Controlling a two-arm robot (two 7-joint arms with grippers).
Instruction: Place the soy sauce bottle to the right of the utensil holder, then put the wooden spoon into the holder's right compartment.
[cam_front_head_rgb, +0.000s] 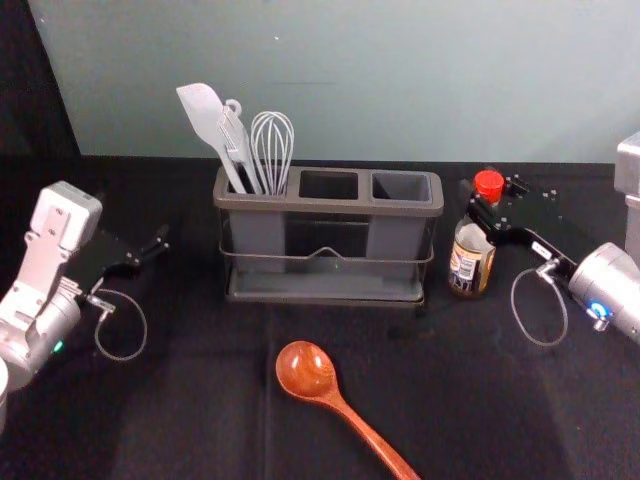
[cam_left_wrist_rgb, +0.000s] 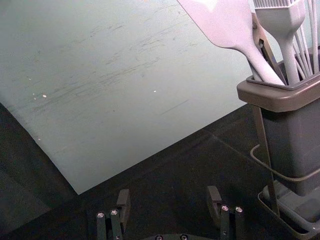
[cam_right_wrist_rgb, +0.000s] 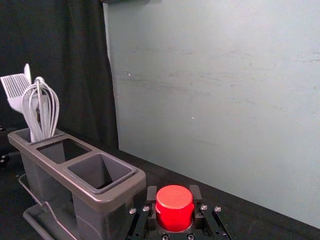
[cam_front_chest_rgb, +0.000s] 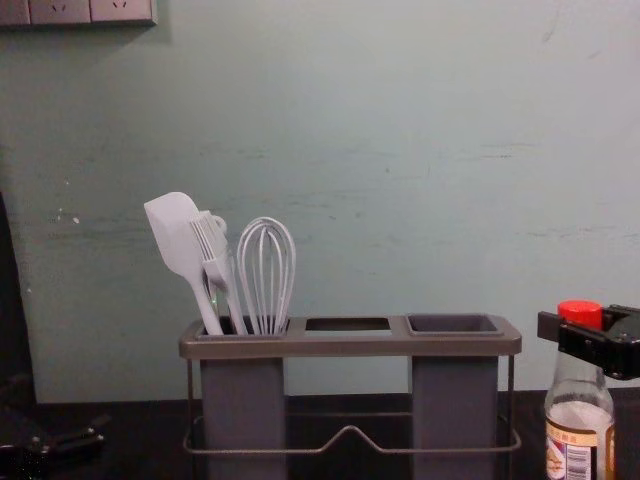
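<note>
One holder (cam_front_head_rgb: 330, 284), three compartments, near tabletop's (cam_front_head_rgb: 200, 400) back edge. Left compartment: one spatula (cam_front_head_rgb: 203, 112), one brush (cam_front_head_rgb: 235, 140), one whisk (cam_front_head_rgb: 272, 145). One bottle (cam_front_head_rgb: 469, 262), upright, just beside holder's right end; right claw (cam_front_head_rgb: 484, 208) grasps it around its top. One spoon (cam_front_head_rgb: 307, 370) toward front edge, bowl nearer holder, handle slanting toward front-right corner. Left claw (cam_front_head_rgb: 140, 225) left of holder, released, fingers apart.

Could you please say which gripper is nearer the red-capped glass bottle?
The right gripper, its jaws gripping the bottle; the left gripper hovers left of the grey utensil holder.
</note>
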